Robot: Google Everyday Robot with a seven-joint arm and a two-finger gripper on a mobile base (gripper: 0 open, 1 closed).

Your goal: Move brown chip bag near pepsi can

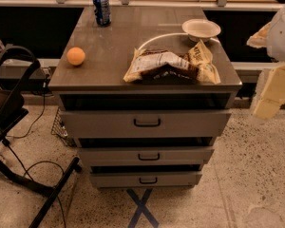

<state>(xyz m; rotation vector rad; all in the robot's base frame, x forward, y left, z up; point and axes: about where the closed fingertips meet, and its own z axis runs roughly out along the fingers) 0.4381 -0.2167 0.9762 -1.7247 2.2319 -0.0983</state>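
Bag: glossy cream-brown foil chip bag (171,65), near right, not yet gripped.
Can: blue soda can (102,8), far left.
Hand (268,99): off right; opening unclear.

The grey tabletop (126,34) filled the upper middle of the frame and carried four things. The pepsi can (101,8) stood upright at its far edge, upper left. The orange (76,56) sat near the left edge, well apart from the can. The white bowl (201,29) rested at the far right corner. The brown chip bag (173,65) lay flat along the front edge, right of centre, just below the bowl. The gripper (270,96) hung off the tabletop at the frame's right edge.
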